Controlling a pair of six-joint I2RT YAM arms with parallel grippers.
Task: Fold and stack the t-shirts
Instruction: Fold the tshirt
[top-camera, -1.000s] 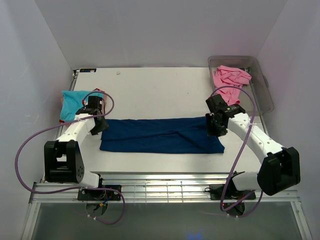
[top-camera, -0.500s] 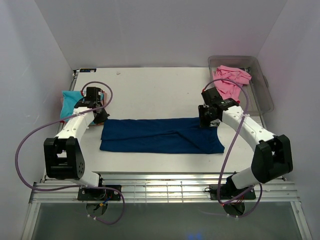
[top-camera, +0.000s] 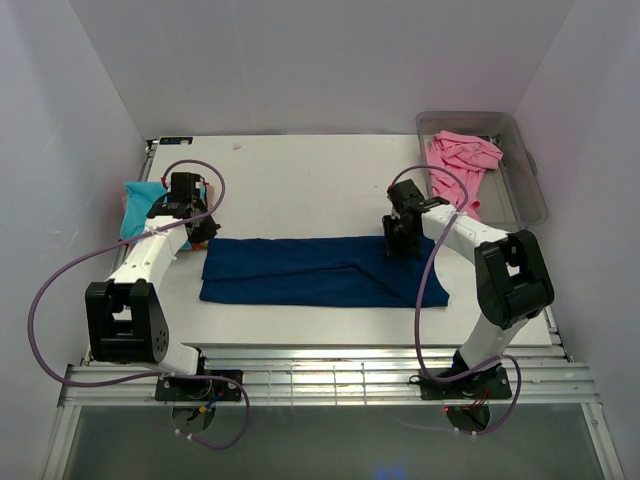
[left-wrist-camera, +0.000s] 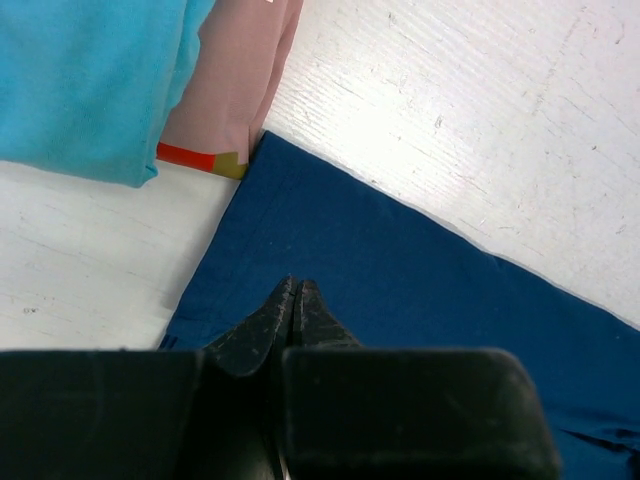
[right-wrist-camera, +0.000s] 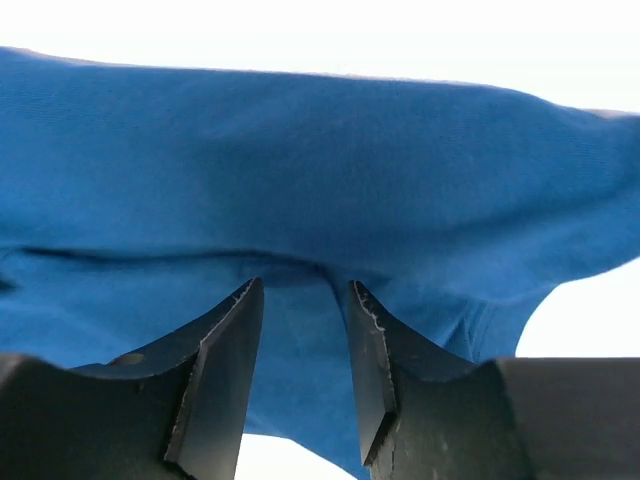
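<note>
Navy shirt (top-camera: 320, 270) lies flat on the table (top-camera: 300, 180) as a long band, and looks already folded lengthwise. Both arms sit at its far edge, one toward each end, likely to take that edge for the next fold.

Left gripper (left-wrist-camera: 293, 285) is at the navy shirt's far-left corner. It is clenched with its tips above the cloth, and I can't tell if any cloth is nipped between them.

Right gripper (right-wrist-camera: 300, 285) is on the far edge toward the navy shirt's right end. Its jaws are apart with navy cloth showing in the gap, nothing grasped yet.

My read is that the right side must close before any lift, or the band drags skewed.

Turquoise shirt (top-camera: 145, 205) sits just left of the navy shirt's far-left corner, looks folded, and probably marks the stack spot. Pink shirt (top-camera: 460, 160) is bunched in the tub (top-camera: 530, 190), beyond the navy shirt's right end, waiting its turn.
</note>
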